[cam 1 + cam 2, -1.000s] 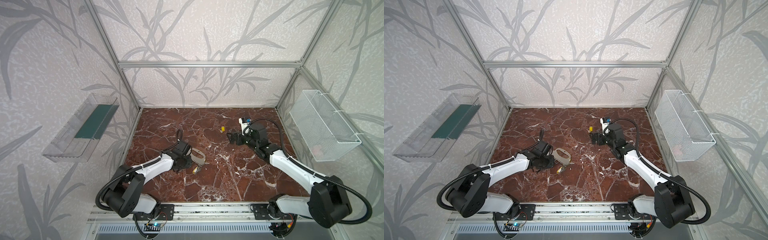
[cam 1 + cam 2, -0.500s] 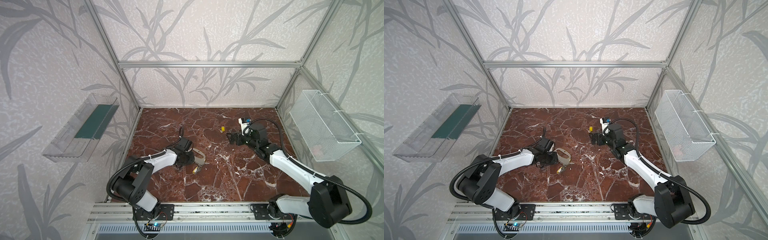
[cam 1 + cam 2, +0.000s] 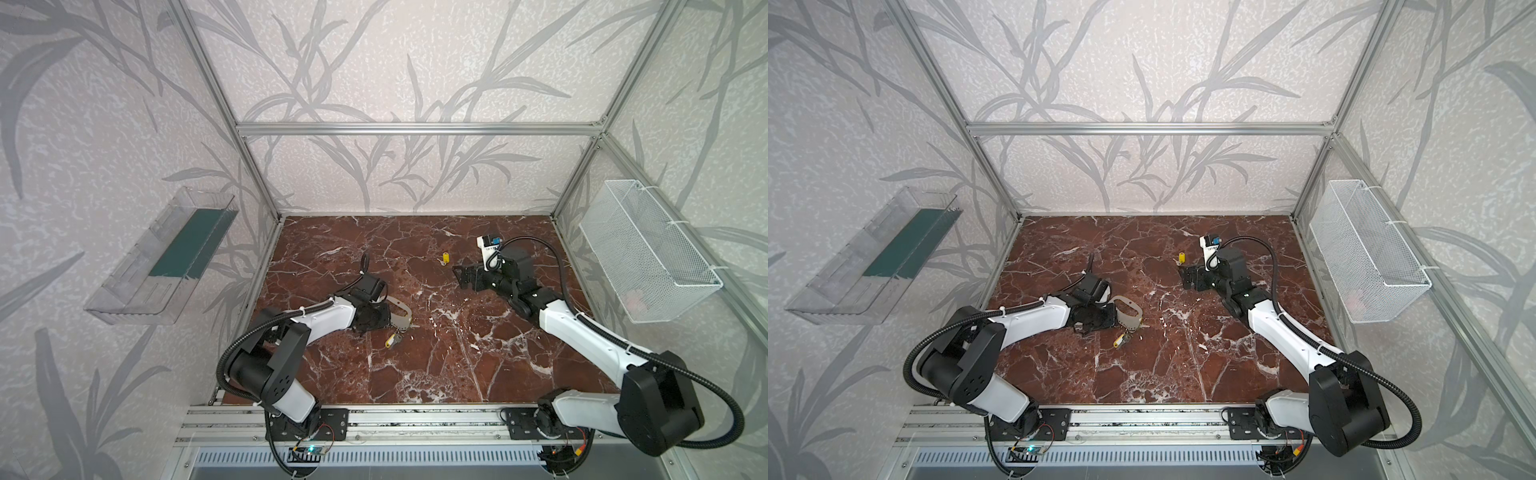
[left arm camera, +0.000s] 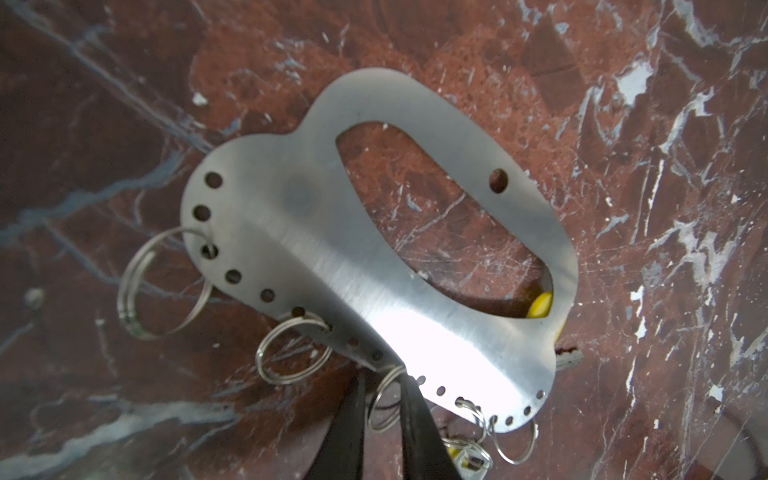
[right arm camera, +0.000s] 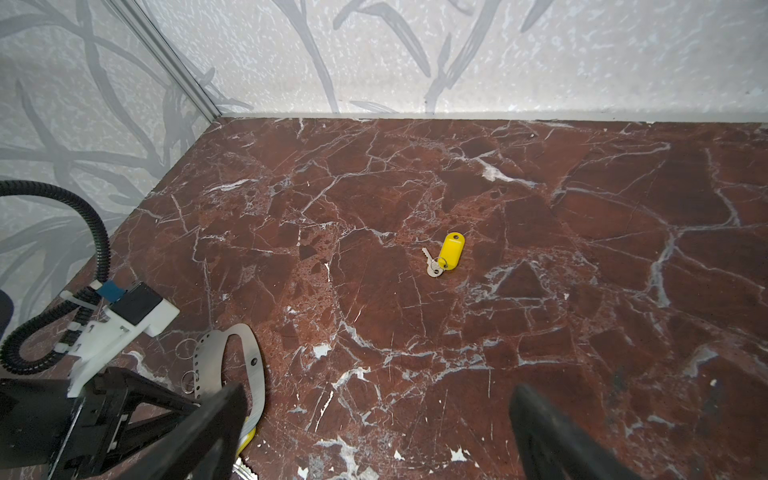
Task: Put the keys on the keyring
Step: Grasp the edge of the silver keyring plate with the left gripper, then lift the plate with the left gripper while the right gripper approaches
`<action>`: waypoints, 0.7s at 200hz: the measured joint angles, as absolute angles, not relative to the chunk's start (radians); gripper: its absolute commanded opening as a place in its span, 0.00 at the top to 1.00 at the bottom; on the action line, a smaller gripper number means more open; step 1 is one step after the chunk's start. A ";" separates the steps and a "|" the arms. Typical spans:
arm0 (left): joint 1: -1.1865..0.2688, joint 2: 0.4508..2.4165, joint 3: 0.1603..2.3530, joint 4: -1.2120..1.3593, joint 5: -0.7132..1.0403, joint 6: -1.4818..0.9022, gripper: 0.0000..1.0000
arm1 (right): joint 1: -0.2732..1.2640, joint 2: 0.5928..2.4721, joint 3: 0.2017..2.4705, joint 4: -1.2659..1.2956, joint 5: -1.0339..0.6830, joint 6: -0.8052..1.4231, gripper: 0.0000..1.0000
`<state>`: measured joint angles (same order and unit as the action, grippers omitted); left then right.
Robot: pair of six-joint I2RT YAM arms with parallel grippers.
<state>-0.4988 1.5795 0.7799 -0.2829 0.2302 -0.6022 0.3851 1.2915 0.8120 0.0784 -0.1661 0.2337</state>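
Item: keyring (image 4: 374, 257). Silvery slotted plate on the tabletop (image 3: 457, 353), ref. point for all entries below. L gripper (image 4: 384, 379): at the plate's holed straight edge. Jaws are narrower than a sec ago, now a slim gap straddling one small ring (image 4: 384, 405); real pinch or not, can't tell. L arm's elbow has also swung in toward its base, while the gripper itself has stayed at the plate. Key no. 1 (image 3: 390, 340): yellow tag w/ metal key, just beside the plate's ringed edge on the side nearer the arm bases; already threaded or only lying there, can't tell. Key no. 2 (image 5: 451, 251): yellow tag w/ small key, loose, well apart from the plate toward the back wall, unmoved. R gripper (image 5: 378, 390): jaws spread wide, holding nothing, same spot as before, near key no. 2 on the side away from the plate. Reading: L side seems to be securing the plate or a ring. That would free R to fetch key no. 2, which is prob. still to be hung.
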 measured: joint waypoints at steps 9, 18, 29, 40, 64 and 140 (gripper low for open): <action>-0.499 1.578 0.781 -0.290 0.230 -0.601 0.95 | 0.385 1.291 0.812 0.078 -0.166 0.234 0.01; -0.499 1.576 0.781 -0.295 0.229 -0.598 0.98 | 0.385 1.291 0.812 0.078 -0.166 0.234 0.01; -0.499 1.567 0.785 -0.300 0.231 -0.595 1.00 | 0.385 1.291 0.812 0.078 -0.166 0.234 0.01; -0.499 1.558 0.793 -0.310 0.230 -0.593 1.00 | 0.385 1.291 0.812 0.078 -0.166 0.234 0.01; -0.499 1.546 0.826 -0.353 0.216 -0.579 1.00 | 0.385 1.291 0.812 0.078 -0.166 0.234 0.01; -0.499 1.414 0.997 -0.549 0.129 -0.466 1.00 | 0.393 1.276 0.812 0.077 -0.166 0.234 0.01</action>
<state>-0.4988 1.4136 0.9970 -0.5488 0.1291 -0.4664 0.3927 1.2758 0.8120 0.0772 -0.1661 0.2340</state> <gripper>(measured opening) 0.049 0.991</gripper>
